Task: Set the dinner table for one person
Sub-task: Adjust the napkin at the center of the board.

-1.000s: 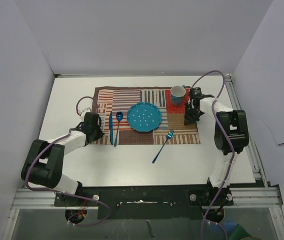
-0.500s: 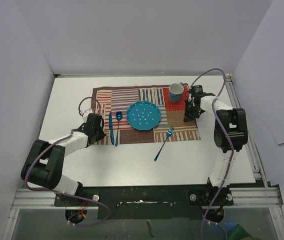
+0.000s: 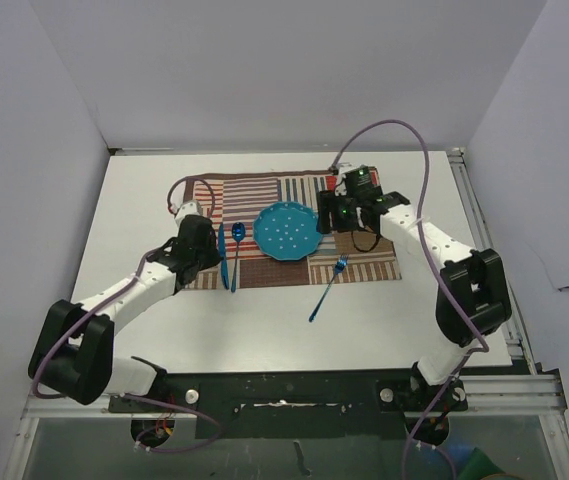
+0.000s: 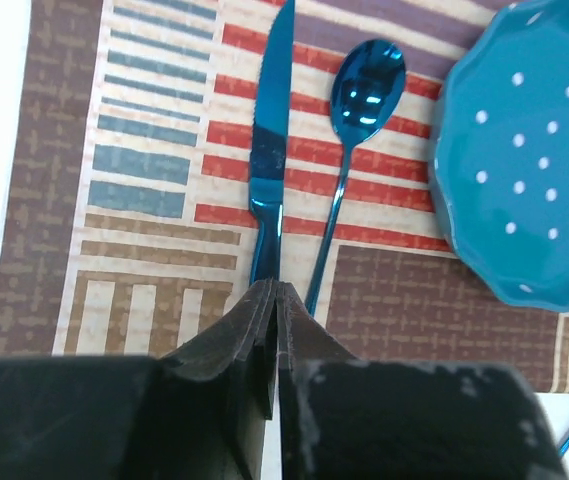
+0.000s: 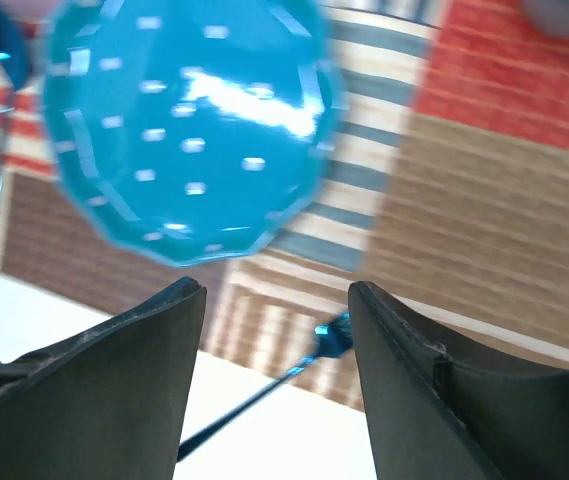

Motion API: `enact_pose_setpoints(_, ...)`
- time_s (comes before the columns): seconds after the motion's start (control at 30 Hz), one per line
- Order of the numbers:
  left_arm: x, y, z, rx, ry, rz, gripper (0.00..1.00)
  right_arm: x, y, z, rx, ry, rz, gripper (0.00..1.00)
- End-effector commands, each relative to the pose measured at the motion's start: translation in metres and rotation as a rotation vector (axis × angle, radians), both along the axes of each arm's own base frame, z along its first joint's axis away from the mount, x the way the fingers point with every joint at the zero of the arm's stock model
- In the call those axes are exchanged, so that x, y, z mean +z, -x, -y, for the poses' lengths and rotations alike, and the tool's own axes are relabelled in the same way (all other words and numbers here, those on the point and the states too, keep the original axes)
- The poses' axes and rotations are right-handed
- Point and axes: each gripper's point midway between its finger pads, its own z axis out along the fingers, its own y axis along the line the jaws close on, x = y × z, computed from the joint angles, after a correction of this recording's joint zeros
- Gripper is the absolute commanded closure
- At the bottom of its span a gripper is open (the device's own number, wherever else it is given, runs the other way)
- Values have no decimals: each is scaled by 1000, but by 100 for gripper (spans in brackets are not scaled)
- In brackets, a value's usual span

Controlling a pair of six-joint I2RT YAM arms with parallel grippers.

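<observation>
On the white dinner table (image 3: pixel 144 190) lies a striped patchwork mat (image 3: pixel 364 262). A teal dotted plate (image 3: pixel 288 232) sits at its middle, with a blue spoon (image 3: pixel 236 250) and a blue knife (image 3: pixel 222 255) to the left. A blue fork (image 3: pixel 328 288) lies slanted across the mat's near edge. My left gripper (image 4: pixel 272 290) is shut, its tips over the knife (image 4: pixel 269 150) handle, beside the spoon (image 4: pixel 367 85). My right gripper (image 5: pixel 276 300) is open and empty above the mat (image 5: pixel 484 200), right of the plate (image 5: pixel 184 120), with the fork (image 5: pixel 332 338) below it.
Aluminium rails (image 3: pixel 484 240) run along the table's right and near edges. Grey walls close in the back and both sides. The right arm's purple cable (image 3: pixel 404 130) loops high over the mat's far right corner.
The right gripper left the mat's right edge, swung left to beside the plate and opened. The left gripper moved a little further in toward the knife. The mat shifted slightly away.
</observation>
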Motion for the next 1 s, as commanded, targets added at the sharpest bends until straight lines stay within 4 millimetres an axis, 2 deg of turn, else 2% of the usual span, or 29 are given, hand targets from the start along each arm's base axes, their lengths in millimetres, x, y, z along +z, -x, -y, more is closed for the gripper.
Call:
enact_pose_setpoints(0.0,37,-11,-5,25,-34,94,96,28,23,-60,117,-31,39,39)
enact_pose_setpoints(0.13,35,-7,-25,93,-114,82,94,24,40,-118,242,-18,6,38)
enact_pose_setpoints(0.17,35,-6,-31,117,-130,77,94,15,40,-130,262,-1,-16,38)
enact_pose_setpoints(0.33,48,0,-61,234,-197,109,92,4,34,-175,355,-12,-42,37)
enact_pose_setpoints(0.47,59,5,-86,315,-201,149,91,0,30,-201,424,-66,-80,35)
enact_pose_setpoints(0.6,67,13,-109,386,-210,182,91,-1,38,-227,528,-148,-123,34)
enact_pose_setpoints(0.77,58,14,-110,388,-208,161,91,2,63,-253,669,-268,-197,30)
enact_pose_setpoints(0.87,51,15,-110,384,-211,139,91,-1,76,-263,733,-298,-245,30)
enact_pose_setpoints(0.93,48,15,-110,386,-213,135,91,-11,88,-267,762,-294,-288,28)
enact_pose_setpoints(0.97,46,15,-111,391,-214,136,91,-8,90,-272,780,-298,-287,28)
